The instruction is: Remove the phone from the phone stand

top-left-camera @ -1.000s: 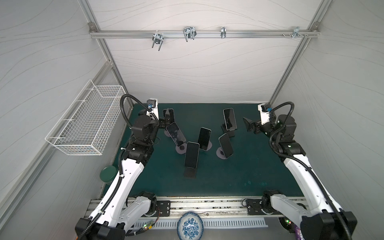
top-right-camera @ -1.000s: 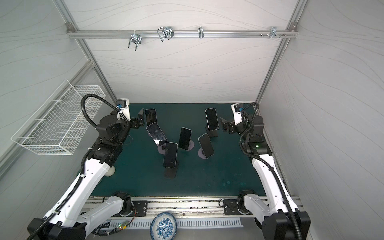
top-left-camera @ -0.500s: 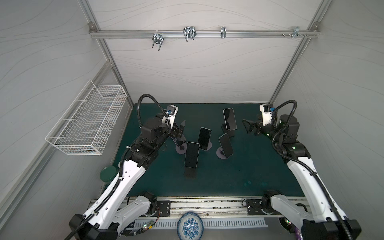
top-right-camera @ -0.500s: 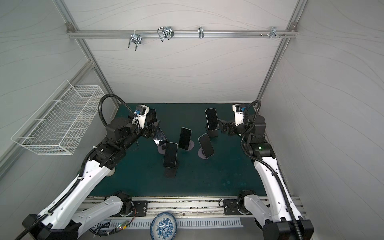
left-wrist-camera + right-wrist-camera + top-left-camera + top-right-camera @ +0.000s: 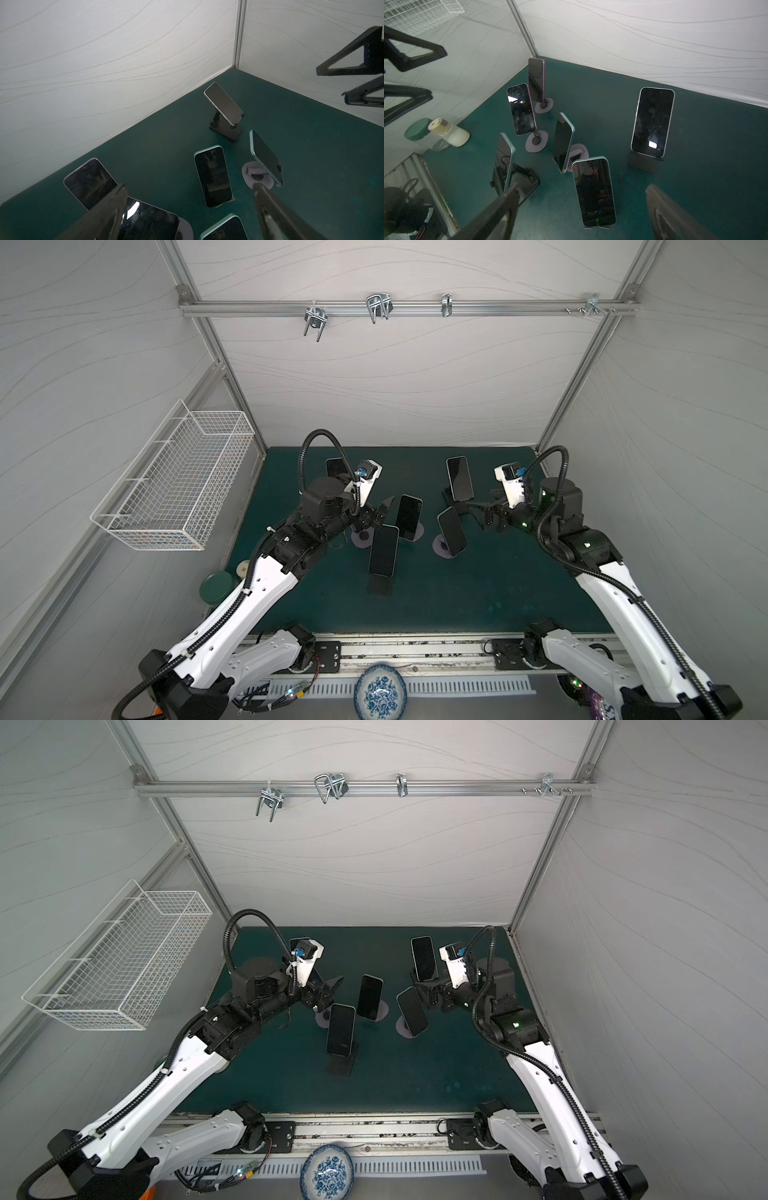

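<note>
Several dark-screened phones stand on stands on the green mat. My left gripper is open above a purple-edged phone on a round base, beside the centre phone and behind the front phone on its black stand. My right gripper is open, just right of a green-edged phone on a round stand; in the right wrist view this phone sits between the spread fingers, untouched. Another phone stands behind it.
A back-left phone is partly hidden by the left arm. A white wire basket hangs on the left wall. A green lid and a small bottle lie at the mat's left edge. A blue-patterned bowl sits at the front.
My left arm has swung from the back left toward the middle phones. My right gripper has moved in toward the right-centre phone, and its jaws have narrowed a little.
</note>
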